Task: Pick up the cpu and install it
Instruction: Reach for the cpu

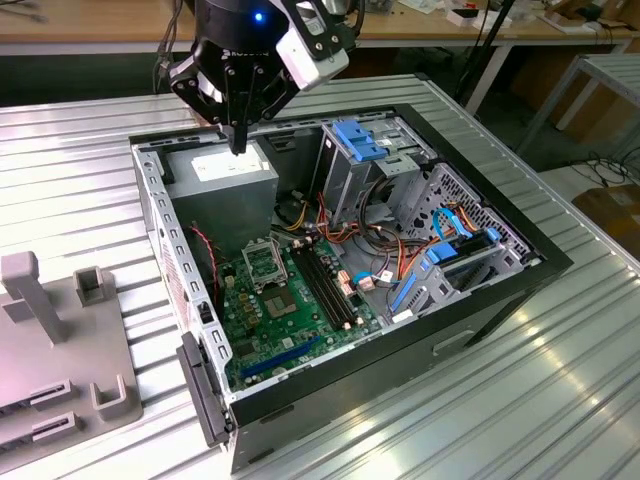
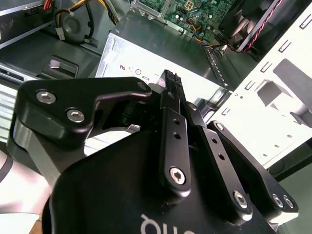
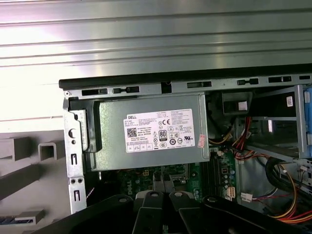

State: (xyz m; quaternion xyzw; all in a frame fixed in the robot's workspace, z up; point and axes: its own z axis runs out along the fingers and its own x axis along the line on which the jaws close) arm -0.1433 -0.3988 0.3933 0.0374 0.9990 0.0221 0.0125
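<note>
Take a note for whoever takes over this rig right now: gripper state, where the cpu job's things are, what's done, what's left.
Gripper: shut, nothing seen between its fingers, hanging over the power supply inside the case.
Cpu: a grey square lies on the board beside the socket frame; I cannot tell whether it is the cpu.
Done: nothing I can confirm.
Left: pick and install are both unconfirmed.
</note>
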